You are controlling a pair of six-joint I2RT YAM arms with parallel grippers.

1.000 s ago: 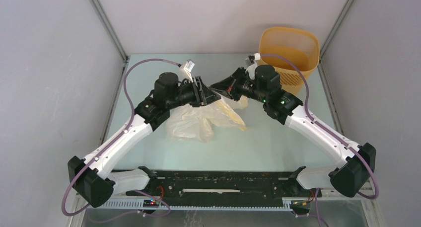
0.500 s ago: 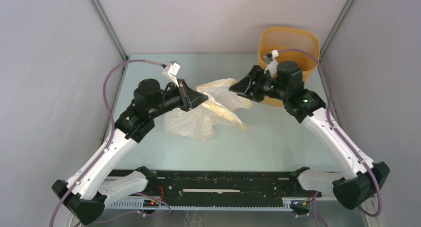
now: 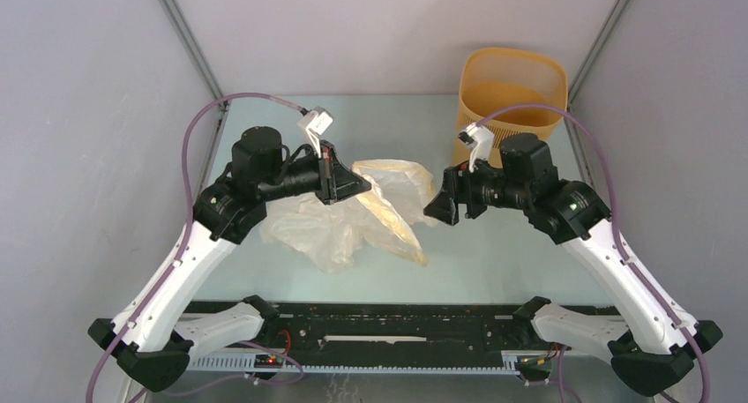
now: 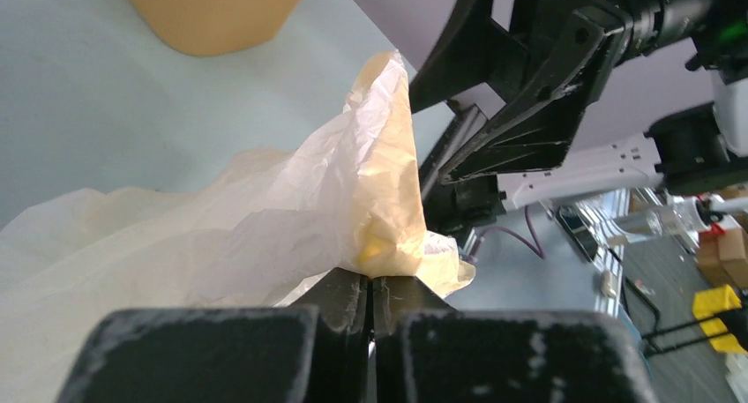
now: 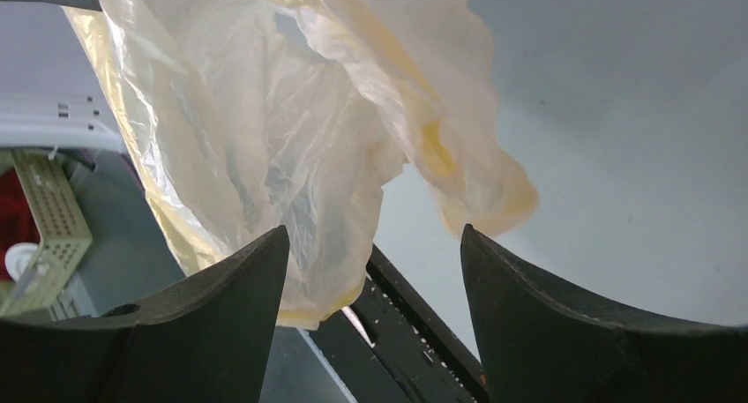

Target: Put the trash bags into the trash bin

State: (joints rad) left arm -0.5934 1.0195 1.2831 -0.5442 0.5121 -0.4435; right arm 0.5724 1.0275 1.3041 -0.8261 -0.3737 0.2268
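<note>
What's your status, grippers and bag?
Left gripper shut on trash bag. Right gripper open beside it. Bag outside trash bin. Right arm between them.

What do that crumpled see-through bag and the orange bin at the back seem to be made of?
The bag looks like very thin plastic film: translucent, whitish with a pale yellow band, finely creased and slightly glossy where light catches it. The bin looks like rigid moulded plastic, yellow-orange with a smooth, fairly dull finish and fine vertical slits round its sides.
</note>
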